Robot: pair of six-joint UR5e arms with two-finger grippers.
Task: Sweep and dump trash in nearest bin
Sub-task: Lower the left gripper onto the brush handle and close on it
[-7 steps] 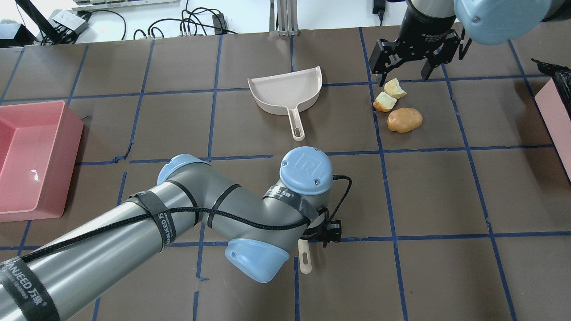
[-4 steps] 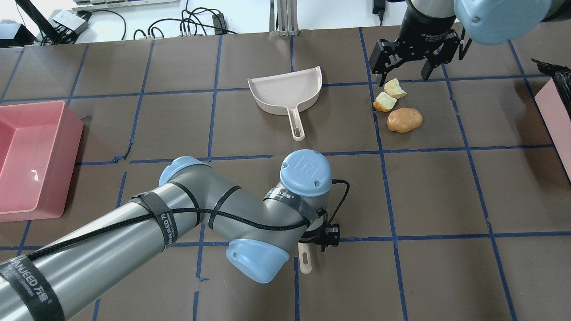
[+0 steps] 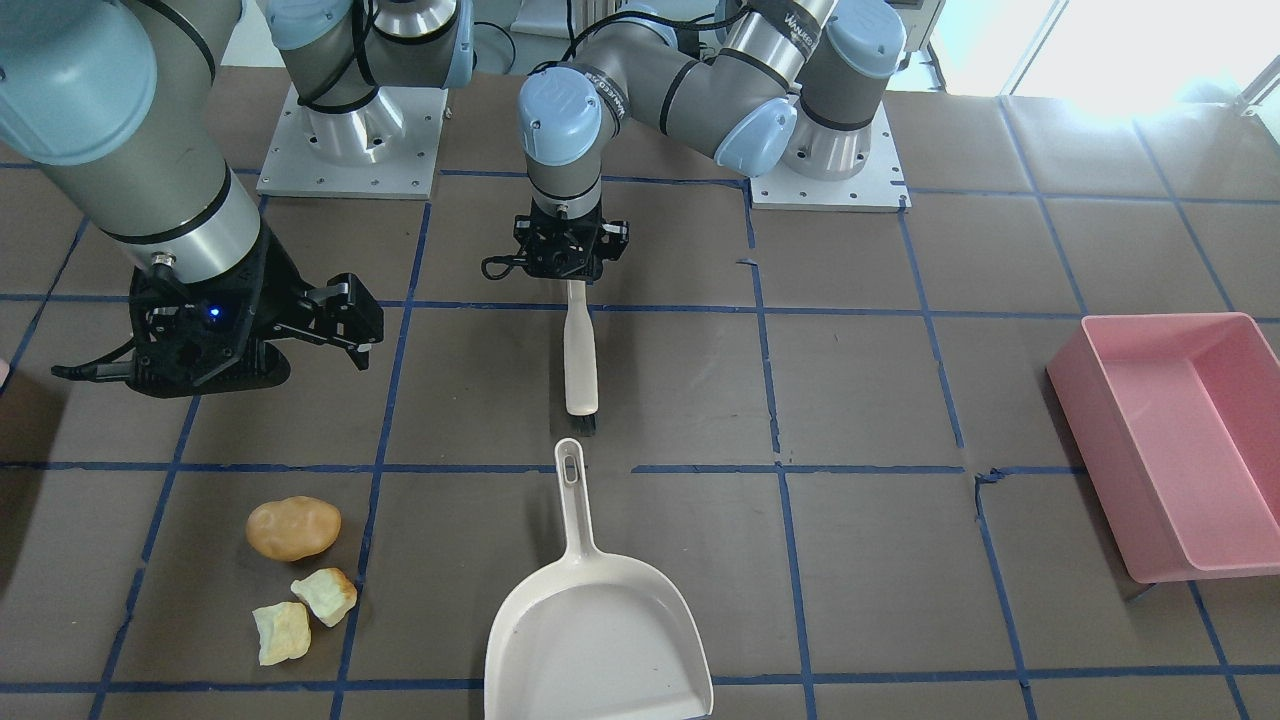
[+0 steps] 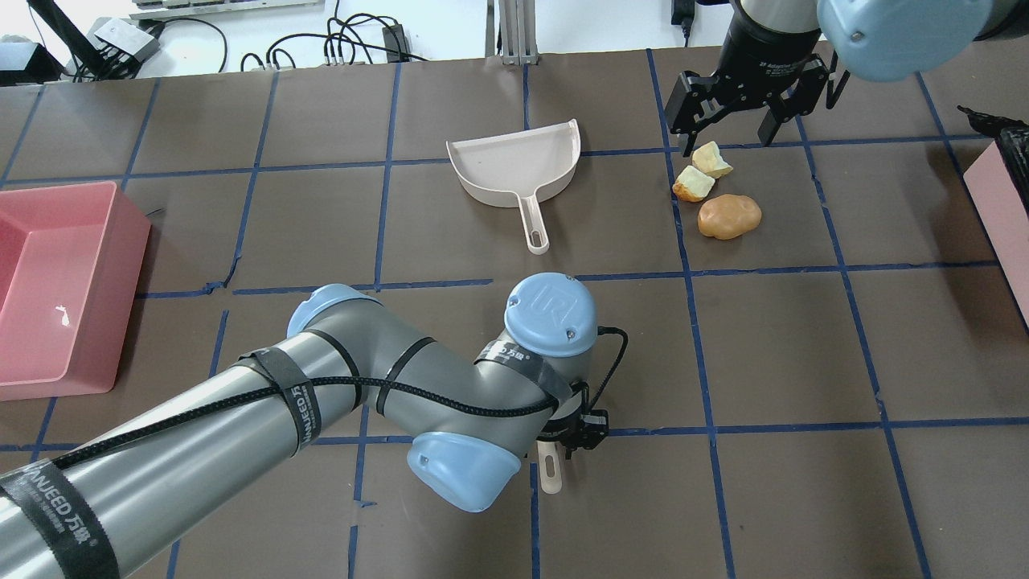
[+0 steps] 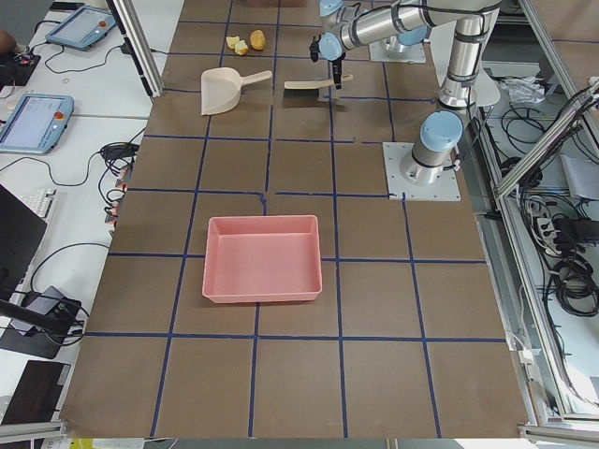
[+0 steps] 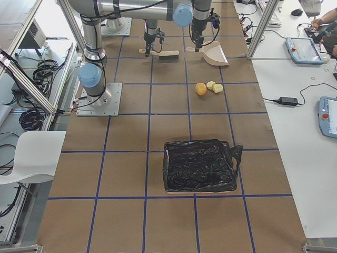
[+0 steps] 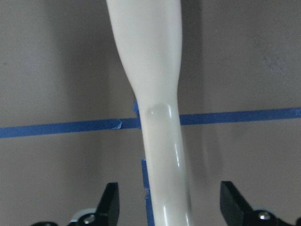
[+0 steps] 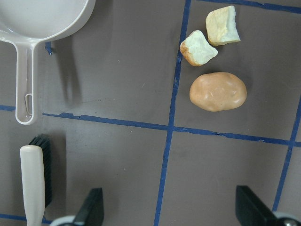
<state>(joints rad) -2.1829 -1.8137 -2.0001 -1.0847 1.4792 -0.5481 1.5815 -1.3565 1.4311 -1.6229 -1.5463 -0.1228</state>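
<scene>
At the middle of the brown-matted desk [image 4: 804, 346], crossed by a grid of blue tape, a cream-handled brush with black bristles [image 3: 579, 360] lay flat, its handle end towards the robot's edge. The left gripper [image 3: 568, 262] hung low over that handle end. Its two fingers [image 7: 111, 203] stood one on each side of the handle, with a clear gap either way, so it was wide and gripped nothing.

Just beyond the bristles lay a cream plastic dustpan [image 4: 514, 165], its handle pointing back at the brush and its mouth towards the operators' edge.

The trash sat on the robot's right half of the desk, near the operators' edge: a tan-brown potato-shaped lump [image 4: 729, 216], with two pale yellow-green chunks with browned edges [image 4: 693, 183] [image 4: 712, 159] close beside it. The right gripper [image 4: 727, 133] hovered above the desk near them, its fingers spread wide and holding nothing.

A pale-pink plastic bin [image 4: 1005, 217], lined with a black bag, stood at the desk's right end, well apart from the trash. A large pink rectangular tray [image 4: 133, 265] sat at the left end.
</scene>
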